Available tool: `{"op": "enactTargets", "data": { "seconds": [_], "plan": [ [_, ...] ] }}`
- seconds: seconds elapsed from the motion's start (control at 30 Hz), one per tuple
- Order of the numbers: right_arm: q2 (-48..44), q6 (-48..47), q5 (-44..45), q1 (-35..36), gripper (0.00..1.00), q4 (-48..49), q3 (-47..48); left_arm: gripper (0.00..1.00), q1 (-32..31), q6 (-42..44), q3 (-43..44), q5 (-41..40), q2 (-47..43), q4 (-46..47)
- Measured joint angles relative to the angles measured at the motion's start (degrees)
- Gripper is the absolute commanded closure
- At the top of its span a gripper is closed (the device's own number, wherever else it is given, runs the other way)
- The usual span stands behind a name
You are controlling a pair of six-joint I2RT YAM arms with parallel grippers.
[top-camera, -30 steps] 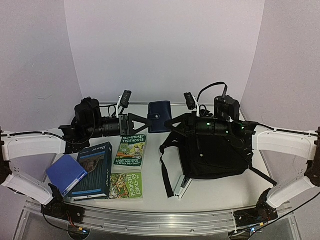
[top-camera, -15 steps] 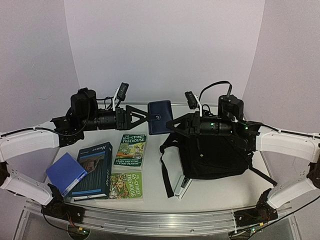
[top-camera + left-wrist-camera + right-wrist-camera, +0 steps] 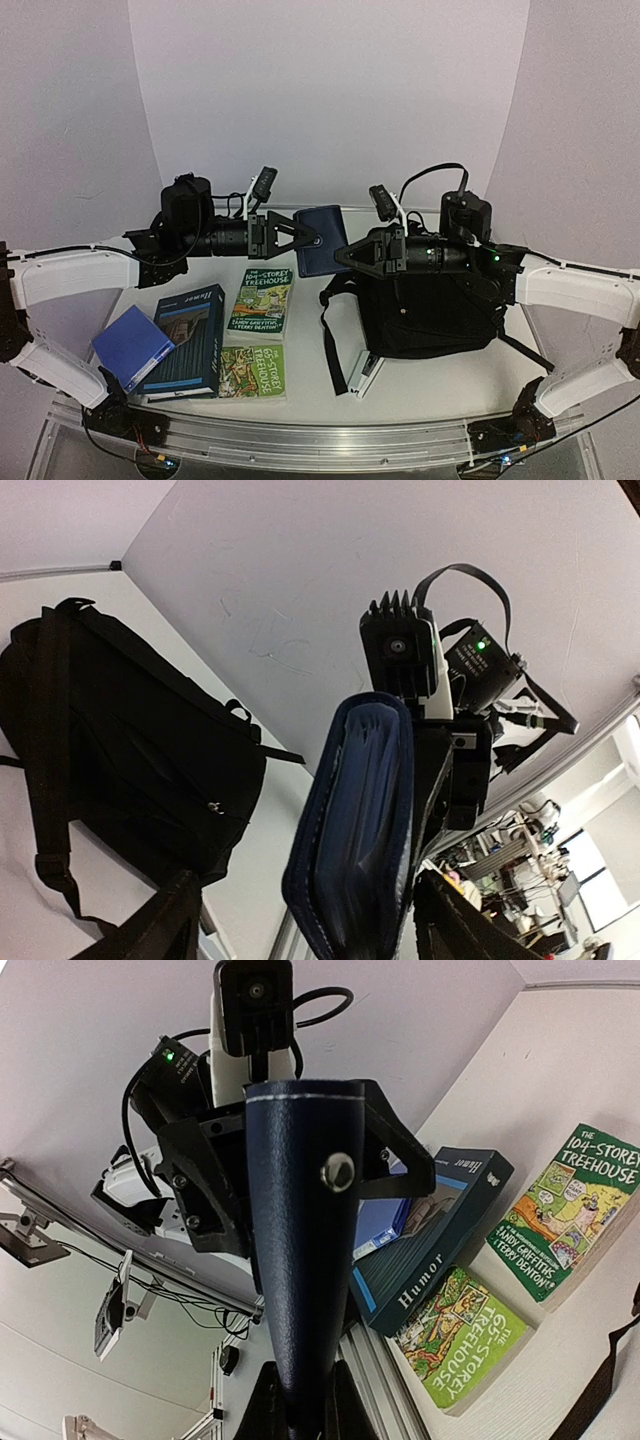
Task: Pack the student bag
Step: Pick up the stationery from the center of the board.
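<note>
A dark-blue wallet (image 3: 325,237) hangs in the air between the two arms, above the table's back. My right gripper (image 3: 346,254) is shut on its lower right edge; in the right wrist view the wallet (image 3: 300,1250) rises edge-on from between the fingers of that gripper (image 3: 300,1390). My left gripper (image 3: 303,235) is open, its fingers straddling the wallet's left side. In the left wrist view the wallet (image 3: 360,830) sits between the spread fingers (image 3: 175,920), with a gap on the left. The black student bag (image 3: 430,310) lies flat on the table under my right arm, also visible as the bag (image 3: 110,750).
A green "104-Storey Treehouse" book (image 3: 262,302) and a "65-Storey Treehouse" book (image 3: 253,370) lie left of the bag. The dark "Humor" book (image 3: 190,338) and a blue box (image 3: 130,345) sit at the near left. A white stapler (image 3: 368,375) rests by the bag's near strap.
My left gripper pulled back a little, opened wider, then moved right so its fingers now straddle the wallet. My right gripper stayed shut on the wallet, shifting slightly.
</note>
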Motion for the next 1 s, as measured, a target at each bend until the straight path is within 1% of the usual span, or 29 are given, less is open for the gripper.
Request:
{"op": "enactTargets", "data": {
  "seconds": [0.1, 0.2, 0.3, 0.33, 0.43, 0.47, 0.5, 0.53, 0.57, 0.63, 0.67, 0.73, 0.8, 0.83, 0.9, 0.93, 1.0],
  "plan": [
    [0.0, -0.1, 0.0, 0.0, 1.00, 0.0, -0.2, 0.43, 0.0, -0.8, 0.0, 0.6, 0.4, 1.4],
    [0.0, -0.2, -0.1, 0.0, 1.00, 0.1, -0.4, 0.54, 0.0, -1.3, 0.0, 0.8, 0.4, 2.5],
    [0.0, -0.3, -0.2, 0.0, 1.00, 0.1, -0.5, 0.69, 0.0, -2.1, 0.0, 0.9, 0.4, 3.6],
    [0.0, -0.3, -0.2, 0.0, 0.99, 0.1, -0.5, 0.73, 0.0, -2.4, 0.0, 0.9, 0.4, 3.9],
    [0.0, -0.4, -0.1, 0.0, 0.88, 0.1, -0.6, 0.87, 0.0, -2.8, 0.0, 1.0, 0.6, 4.8],
    [0.0, -0.5, 0.2, 0.0, 0.83, -0.1, -0.6, 0.90, 0.0, -3.1, 0.0, 1.1, 0.7, 5.2],
    [0.0, -0.7, 0.5, 0.0, 0.76, -0.2, -0.7, 0.94, 0.0, -3.5, 0.0, 1.3, 0.8, 5.6],
    [0.0, -0.8, 0.8, 0.0, 0.65, -0.3, -0.8, 0.98, 0.0, -3.7, 0.0, 1.5, 0.8, 5.9],
    [0.0, -0.7, 1.2, 0.0, 0.54, -0.4, -0.8, 0.99, 0.0, -3.7, 0.0, 1.6, 0.8, 6.0],
    [0.0, -1.0, 2.2, 0.0, 0.26, -0.3, -0.8, 1.00, 0.0, -3.9, 0.0, 1.4, 0.8, 5.8],
    [-0.1, -1.4, 3.0, 0.0, 0.18, -0.4, -0.8, 1.00, 0.1, -3.9, 0.0, 1.1, 0.9, 5.4],
    [-0.4, -2.4, 5.8, 0.0, 0.08, -1.9, -0.7, 1.00, 0.3, -3.9, 0.0, -0.1, 0.9, 4.4],
    [-0.8, -3.2, 9.8, 0.1, 0.03, -5.1, -0.1, 1.00, 0.9, -4.2, -0.1, -1.8, 0.9, 2.5],
    [-1.0, -3.9, 12.6, 0.2, 0.02, -7.7, 0.5, 1.00, 1.2, -4.4, -0.2, -2.7, 0.9, 1.6],
    [-1.1, -5.2, 20.6, 0.3, 0.02, -14.2, 2.7, 1.00, 2.3, -5.4, -0.8, -4.6, 0.9, -0.1],
    [-1.0, -5.9, 26.1, 0.3, 0.02, -18.6, 4.3, 1.00, 2.8, -5.7, -1.2, -5.3, 1.0, -0.8],
    [-0.3, -6.3, 33.4, 0.3, 0.02, -24.8, 6.9, 1.00, 3.5, -6.5, -1.7, -6.6, 1.3, -1.9]
  ]
}}
